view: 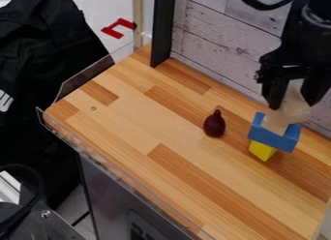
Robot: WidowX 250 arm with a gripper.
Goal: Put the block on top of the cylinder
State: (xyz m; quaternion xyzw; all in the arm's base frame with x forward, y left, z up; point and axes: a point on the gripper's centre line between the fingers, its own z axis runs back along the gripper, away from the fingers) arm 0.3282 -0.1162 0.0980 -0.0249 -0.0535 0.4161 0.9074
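The black gripper (295, 101) hangs at the right, above the stacked toys, shut on a pale block (296, 107) that sits tilted between its fingers. Directly below and slightly left, a pale piece (276, 121), which could be the cylinder, stands in the notch of a blue block (274, 136). The block and this piece overlap in the view; whether they touch I cannot tell. Under the blue block is a yellow block (262, 150) on the wooden tabletop (136, 120).
A dark red pear-shaped object (215, 124) stands left of the stack. Behind the stack runs a whitewashed plank wall (213, 45), with a black upright post (162, 28) at the table's back corner. A clear low guard (123, 175) lines the front edge.
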